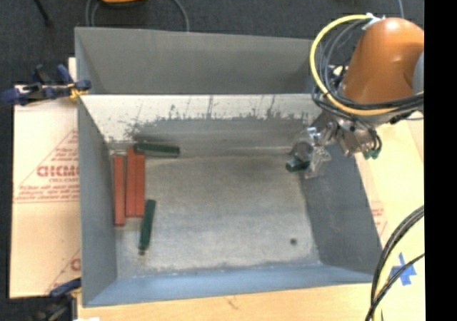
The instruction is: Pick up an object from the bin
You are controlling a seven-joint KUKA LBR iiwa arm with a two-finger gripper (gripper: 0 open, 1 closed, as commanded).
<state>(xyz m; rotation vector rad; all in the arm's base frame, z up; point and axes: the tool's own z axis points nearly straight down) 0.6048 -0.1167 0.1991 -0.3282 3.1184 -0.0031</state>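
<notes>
My gripper (308, 161) hangs by the bin's right wall, near the back right corner. A short dark green piece (295, 165) sticks out to the left from between its fingertips, and the fingers are shut on it. Far off on the left side lie three red bars (128, 187) side by side along the left wall. A dark green marker (157, 149) lies across their far end. Another dark green marker (146, 225) lies at their near end.
The orange cover and looped cables of the arm sit over the bin's right rim. A small dark speck (293, 242) lies on the floor at the front right. The bin's grey floor stretches bare between the red bars and the gripper.
</notes>
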